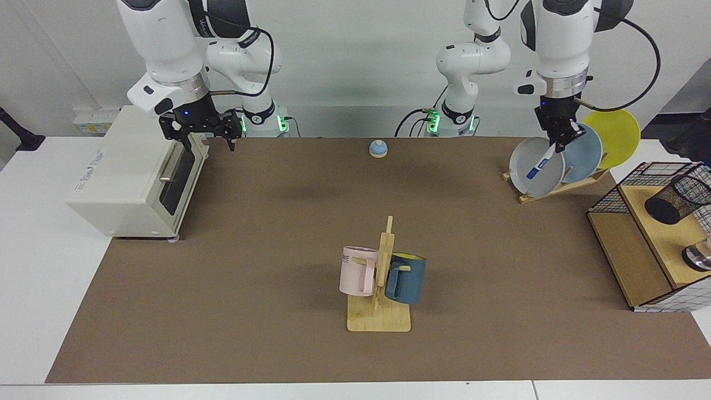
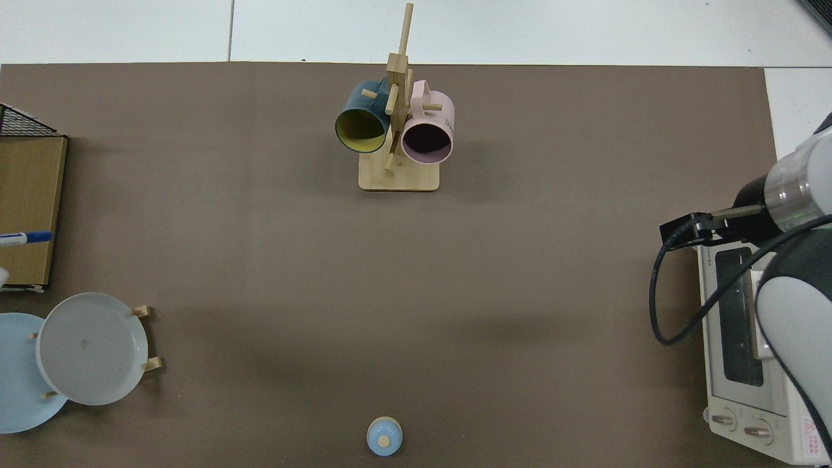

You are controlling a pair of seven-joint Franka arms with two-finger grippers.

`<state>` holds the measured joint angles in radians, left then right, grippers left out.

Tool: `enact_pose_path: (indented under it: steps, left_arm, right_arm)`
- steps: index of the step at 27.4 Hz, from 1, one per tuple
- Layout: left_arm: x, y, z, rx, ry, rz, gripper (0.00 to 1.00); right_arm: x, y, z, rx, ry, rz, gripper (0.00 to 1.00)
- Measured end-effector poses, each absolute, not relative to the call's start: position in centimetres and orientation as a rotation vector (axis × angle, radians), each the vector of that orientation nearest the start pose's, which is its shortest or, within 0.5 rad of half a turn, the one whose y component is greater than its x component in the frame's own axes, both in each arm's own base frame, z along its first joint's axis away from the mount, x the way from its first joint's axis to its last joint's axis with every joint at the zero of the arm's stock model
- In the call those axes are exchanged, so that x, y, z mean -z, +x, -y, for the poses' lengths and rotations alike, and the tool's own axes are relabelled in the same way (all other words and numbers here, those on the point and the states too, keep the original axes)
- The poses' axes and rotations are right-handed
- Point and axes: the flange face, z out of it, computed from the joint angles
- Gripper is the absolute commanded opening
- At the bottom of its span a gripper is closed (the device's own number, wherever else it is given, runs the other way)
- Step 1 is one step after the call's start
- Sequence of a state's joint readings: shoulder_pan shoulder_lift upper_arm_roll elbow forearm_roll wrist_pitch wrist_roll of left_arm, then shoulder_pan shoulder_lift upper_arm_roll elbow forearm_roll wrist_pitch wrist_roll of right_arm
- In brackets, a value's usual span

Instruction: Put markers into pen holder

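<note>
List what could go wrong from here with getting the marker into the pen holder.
1. The left gripper holds the marker at one end only, tilted; it may meet the pen holder rim at an angle.
2. The holder itself leans inside the wire-sided box, so its mouth is a poor target.
3. The marker hangs close before the plates and could clip one.
The right gripper waits over the toaster oven.
</note>
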<state>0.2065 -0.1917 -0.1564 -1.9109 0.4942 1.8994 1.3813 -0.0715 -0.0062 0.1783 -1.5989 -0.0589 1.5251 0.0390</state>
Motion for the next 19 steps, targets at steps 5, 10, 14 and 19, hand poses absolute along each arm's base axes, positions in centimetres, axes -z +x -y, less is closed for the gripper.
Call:
enact_pose_path:
  steps: [5,10,14,19]
  left_arm:
    - [-61.5,53.4,-9.8,-0.286,-1.834,-1.822,0.0]
    - [-63.3,54.4,-14.2,-0.313,-1.677,-1.92,0.0]
    - [-64.4,54.8,-16.5,-0.324,-1.58,-1.96,0.0]
    - [-65.1,54.9,-19.2,-0.354,-1.496,-2.001,0.0]
  right_arm:
    - [-61.1,54.4,-5.2,-0.101,-3.203,0.107,1.0]
    - [-61.1,54.4,-5.2,-0.101,-3.203,0.108,1.0]
    - [-61.1,54.4,-5.2,-0.101,-3.203,0.107,1.0]
    - [-61.1,54.4,-5.2,-0.101,-3.203,0.107,1.0]
